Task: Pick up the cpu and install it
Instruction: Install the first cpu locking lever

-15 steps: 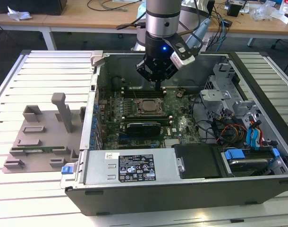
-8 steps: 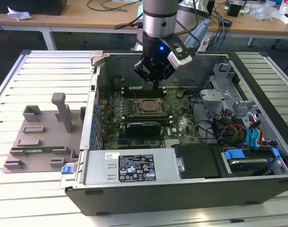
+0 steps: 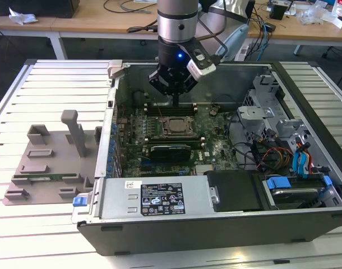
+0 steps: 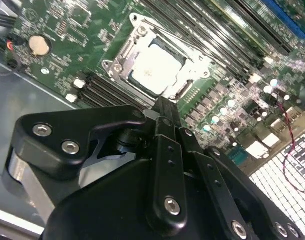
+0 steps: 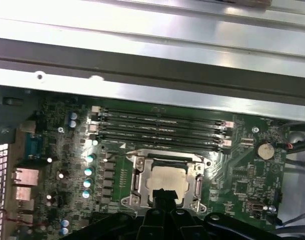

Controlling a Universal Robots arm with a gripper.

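The cpu [image 4: 157, 67] sits in its socket [image 5: 166, 181] mid-motherboard, just below the gripper [image 4: 166, 111], whose jaws look pinched together, holding nothing.

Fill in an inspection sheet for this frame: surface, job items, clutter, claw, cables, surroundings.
Surface: slatted metal table carrying an open computer case.
Job items: cpu lies in the metal-framed socket on the green motherboard; seen in both wrist views.
Clutter: grey plastic shroud on the slats at the exterior view's left.
Claw: claw hangs above the socket, fingers together, holding nothing.
Cables: coloured wire bundle and blue cables inside the case.
Surroundings: wooden benches with cables and paper behind.
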